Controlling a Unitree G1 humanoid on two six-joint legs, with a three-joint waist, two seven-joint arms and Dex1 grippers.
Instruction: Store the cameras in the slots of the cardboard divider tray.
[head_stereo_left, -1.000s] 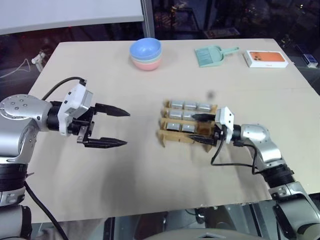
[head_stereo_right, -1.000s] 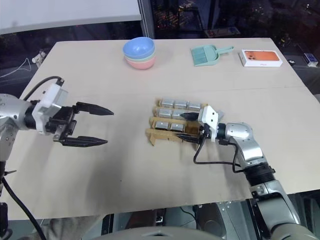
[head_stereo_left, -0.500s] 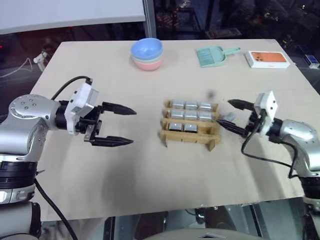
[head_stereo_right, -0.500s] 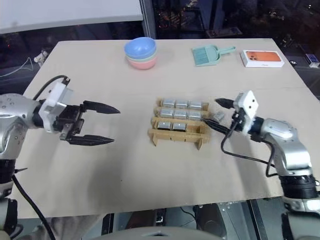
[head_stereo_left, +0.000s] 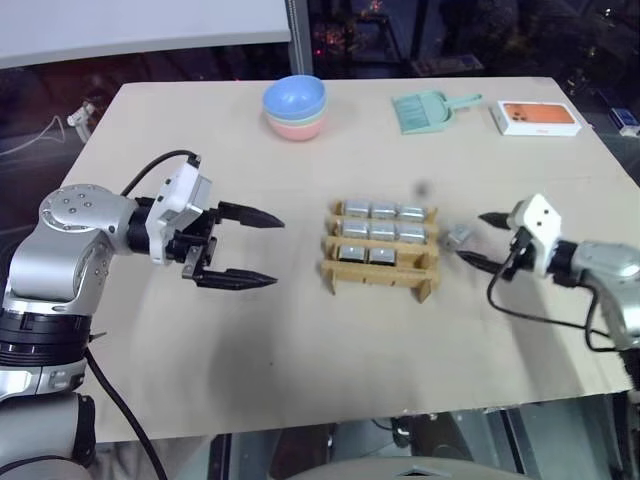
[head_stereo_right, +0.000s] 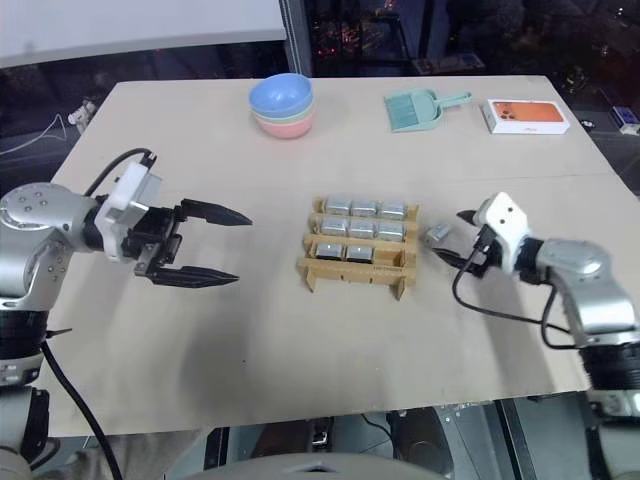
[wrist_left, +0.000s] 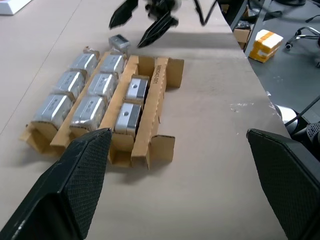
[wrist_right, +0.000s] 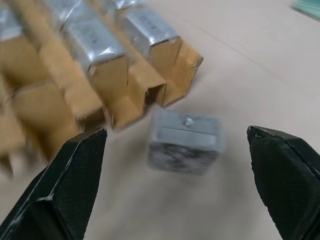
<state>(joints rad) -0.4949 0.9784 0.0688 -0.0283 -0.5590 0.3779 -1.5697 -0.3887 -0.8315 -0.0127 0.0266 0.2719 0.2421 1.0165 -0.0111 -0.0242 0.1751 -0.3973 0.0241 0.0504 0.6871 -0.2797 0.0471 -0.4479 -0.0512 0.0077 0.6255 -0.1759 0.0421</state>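
Note:
The cardboard divider tray sits mid-table. Silver-grey cameras fill its back and middle rows, and two more stand in the left and middle slots of the front row. One loose camera lies on the table just off the tray's right end, also seen close up in the right wrist view. My right gripper is open, level with this camera and pointing at it without touching it. My left gripper hangs open and empty to the tray's left, pointing at it.
Stacked blue and pink bowls stand at the back of the table. A mint-green dustpan and an orange-and-white phone box lie at the back right. The table's right edge runs close to my right arm.
My right gripper has drawn back rightward from the tray's front right corner, and a camera now lies loose beside the tray. My left gripper has edged slightly toward the tray.

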